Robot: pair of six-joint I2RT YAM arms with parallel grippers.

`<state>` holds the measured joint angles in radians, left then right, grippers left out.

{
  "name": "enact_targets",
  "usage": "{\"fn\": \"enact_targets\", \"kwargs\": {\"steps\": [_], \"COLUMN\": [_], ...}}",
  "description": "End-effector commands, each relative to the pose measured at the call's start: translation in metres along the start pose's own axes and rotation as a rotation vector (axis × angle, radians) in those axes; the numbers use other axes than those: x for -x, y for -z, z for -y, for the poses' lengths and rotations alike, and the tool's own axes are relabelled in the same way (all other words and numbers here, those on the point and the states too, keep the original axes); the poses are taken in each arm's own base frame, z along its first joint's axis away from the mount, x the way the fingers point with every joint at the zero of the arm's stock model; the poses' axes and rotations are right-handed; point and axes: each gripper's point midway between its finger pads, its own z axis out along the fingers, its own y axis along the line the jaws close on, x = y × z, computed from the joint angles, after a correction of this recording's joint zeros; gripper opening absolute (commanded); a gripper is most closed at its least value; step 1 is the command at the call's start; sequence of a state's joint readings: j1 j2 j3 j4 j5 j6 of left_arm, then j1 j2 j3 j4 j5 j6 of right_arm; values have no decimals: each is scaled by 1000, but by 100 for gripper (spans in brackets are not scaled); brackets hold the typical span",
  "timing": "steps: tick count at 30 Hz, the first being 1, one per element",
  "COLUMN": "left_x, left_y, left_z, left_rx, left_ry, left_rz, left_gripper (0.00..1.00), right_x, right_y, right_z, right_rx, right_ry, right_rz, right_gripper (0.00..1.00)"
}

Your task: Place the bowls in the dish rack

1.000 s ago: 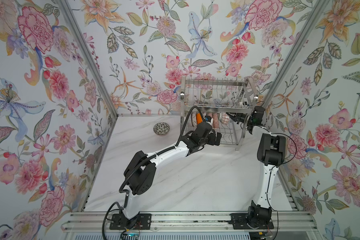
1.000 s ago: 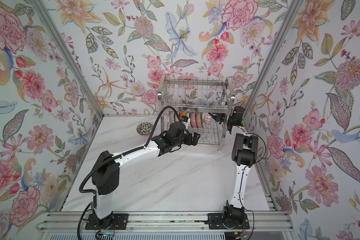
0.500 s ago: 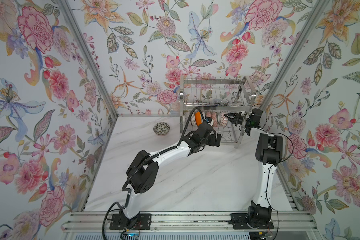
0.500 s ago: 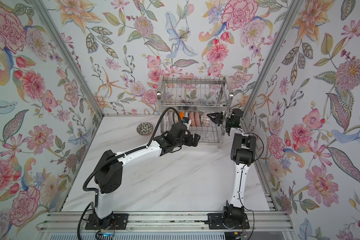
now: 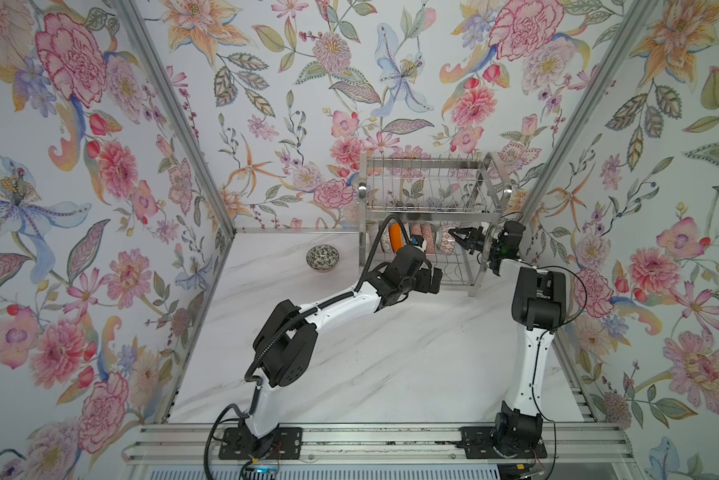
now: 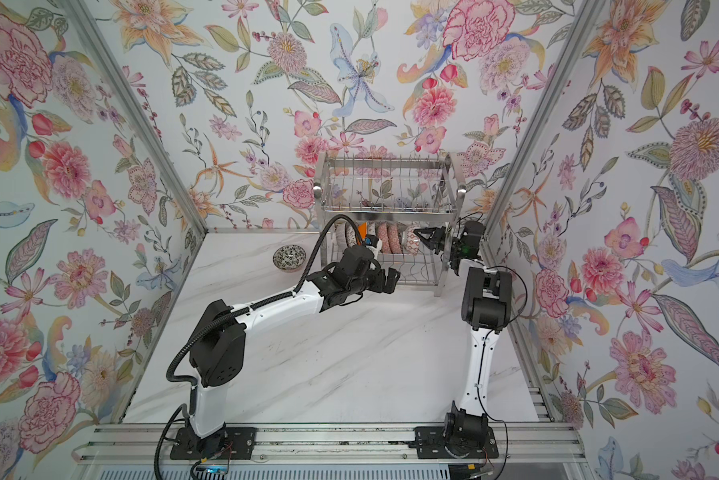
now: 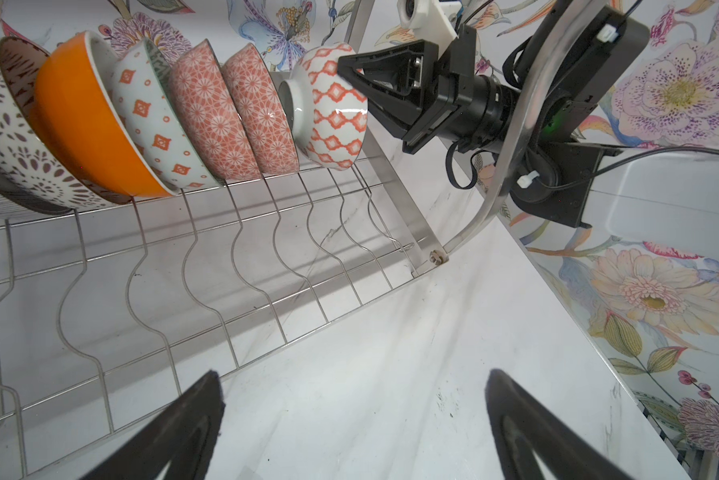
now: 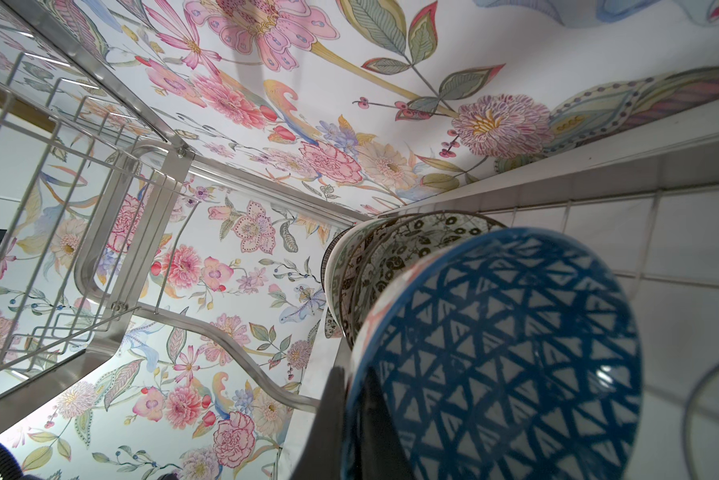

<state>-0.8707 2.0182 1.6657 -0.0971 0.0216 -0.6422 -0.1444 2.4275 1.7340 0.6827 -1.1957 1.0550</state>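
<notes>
**White marble surface and what stands on it**

In both top views the white, grey-veined surface [image 5: 411, 353] [image 6: 349, 353] carries two things. A steel wire dish rack [image 5: 428, 212] [image 6: 386, 210] stands on its legs at the far right. One patterned bowl [image 5: 322, 257] [image 6: 289, 257] sits upright near the far edge, left of the rack and apart from it.

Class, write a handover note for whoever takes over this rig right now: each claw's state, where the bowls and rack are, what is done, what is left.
Left claw: open, empty, in front of the lower tier of the dish rack.
Right claw: shut on the rim of the orange-lattice bowl, rightmost in the row.
Done: six bowls stand on edge in the lower tier; the held one makes seven.
Left: release it, then load the black-and-white bowl sitting on the table left of the rack.
</notes>
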Motion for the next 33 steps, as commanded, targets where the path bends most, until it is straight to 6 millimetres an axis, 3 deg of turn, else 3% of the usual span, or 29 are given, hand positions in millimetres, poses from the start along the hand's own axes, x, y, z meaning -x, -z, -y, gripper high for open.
{"fn": "enact_targets", "kwargs": {"steps": [1, 26, 33], "left_x": [3, -7, -7], "left_y": [3, 19, 19], "left_z": [5, 0, 1], "left_rx": [-12, -22, -23], "left_ry": [-20, 1, 2], "left_rz": [2, 13, 13], "left_gripper": [100, 99, 100], "right_x": [-18, -44, -43], "right_y": [-13, 7, 10], "right_z": [-18, -55, -53], "right_rx": [21, 14, 6], "right_ry": [-19, -8, -7], "right_rz": [-47, 12, 20], "right_gripper": [0, 0, 0]}}
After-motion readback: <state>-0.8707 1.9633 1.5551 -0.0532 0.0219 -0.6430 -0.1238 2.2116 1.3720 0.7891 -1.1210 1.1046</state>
